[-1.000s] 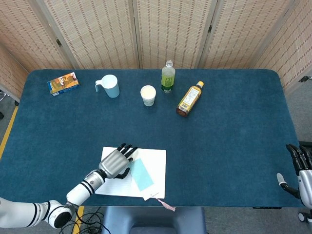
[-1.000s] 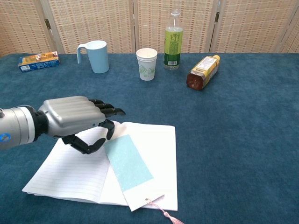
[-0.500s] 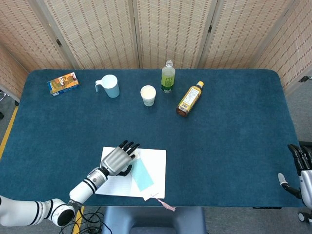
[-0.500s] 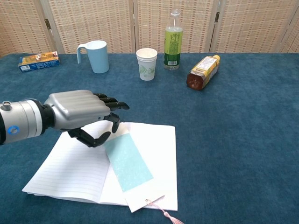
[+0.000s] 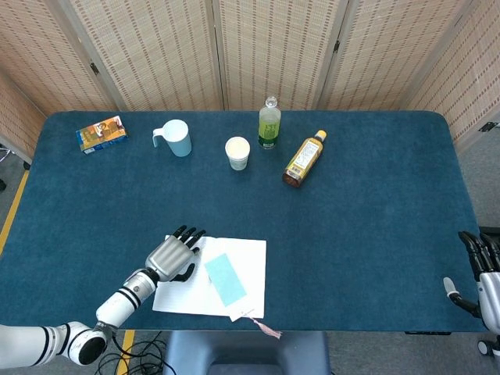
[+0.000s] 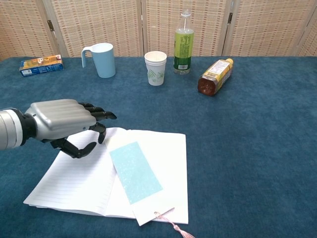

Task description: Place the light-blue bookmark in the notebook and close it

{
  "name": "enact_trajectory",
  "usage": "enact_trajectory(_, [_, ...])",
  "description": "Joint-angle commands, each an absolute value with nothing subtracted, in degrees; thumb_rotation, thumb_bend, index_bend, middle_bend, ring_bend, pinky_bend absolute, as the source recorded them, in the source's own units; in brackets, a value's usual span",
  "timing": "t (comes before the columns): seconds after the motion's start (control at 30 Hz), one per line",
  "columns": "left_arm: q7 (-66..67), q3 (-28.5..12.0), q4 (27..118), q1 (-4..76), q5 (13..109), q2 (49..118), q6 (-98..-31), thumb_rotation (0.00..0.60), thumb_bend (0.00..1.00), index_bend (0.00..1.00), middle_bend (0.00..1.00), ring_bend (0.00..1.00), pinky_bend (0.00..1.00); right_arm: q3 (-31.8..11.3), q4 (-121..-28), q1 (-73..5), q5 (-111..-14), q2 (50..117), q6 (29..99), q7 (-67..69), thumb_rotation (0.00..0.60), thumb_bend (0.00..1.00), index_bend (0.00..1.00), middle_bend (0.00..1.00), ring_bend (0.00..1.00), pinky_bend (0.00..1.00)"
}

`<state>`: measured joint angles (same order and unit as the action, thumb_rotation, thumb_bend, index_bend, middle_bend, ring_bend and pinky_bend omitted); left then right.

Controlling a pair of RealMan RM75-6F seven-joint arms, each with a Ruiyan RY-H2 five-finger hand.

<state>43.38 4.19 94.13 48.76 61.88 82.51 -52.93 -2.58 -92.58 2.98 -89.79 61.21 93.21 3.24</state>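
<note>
Chest view shows the notebook [image 6: 94,178] lying open on the blue surface [image 6: 247,148], near its front edge. The light-blue bookmark [image 6: 134,171] lies flat on the pages by the spine — its long axis slants from upper left to lower right, the tassel [image 6: 176,228] end toward the camera. The left hand [image 6: 67,124] hovers over the left page, fingers [image 6: 99,115] apart, holding nothing. The right hand [image 5: 484,273] sits off the surface's edge — fingers apart, empty.

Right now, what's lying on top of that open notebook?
A light-blue bookmark lies on the notebook pages. The left hand hovers over its left page, hiding part of it.
</note>
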Motion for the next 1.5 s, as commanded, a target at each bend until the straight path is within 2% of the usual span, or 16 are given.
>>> enact_trajectory(0.03, [44.14,3.60,94.30,49.24,61.02,83.38,-52.44,0.284,0.63,0.35,0.00,0.00,0.13,-2.55,-92.64,3.14,-89.77,61.15,93.43,3.23,0.600,0.27,0.00,0.10,0.05,0.11])
enact_trajectory(0.57, [46.03,0.64,96.04,51.66,61.54,87.69,-52.50,0.284,0.63,0.34,0.00,0.00,0.13,-2.55,-92.43,3.62,-89.21,61.04,93.66,3.64,0.600,0.27,0.00,0.10,0.05,0.11])
enact_trajectory(0.8, [43.41,2.98,100.67,50.47,68.31,86.31,-53.51,0.285,0.63,0.33,0.00,0.00,0.13,-2.46,-91.92,3.43,-89.37,61.29,93.23,4.09,0.600,0.28,0.00,0.10,0.05,0.11])
enact_trajectory(1.1, [43.93,4.84,101.37,50.31,74.10,89.06,-52.65,0.284,0.63,0.31,0.00,0.00,0.13,-2.40,-91.69,3.57,-89.31,61.18,93.29,4.36,0.600,0.28,0.00,0.10,0.05,0.11])
enact_trajectory(1.5, [47.64,2.75,99.27,51.10,68.93,94.52,-50.86,0.283,0.63,0.31,0.00,0.00,0.13,-2.60,-91.49,3.24,-89.19,61.16,92.83,4.52,0.600,0.28,0.00,0.10,0.05,0.11])
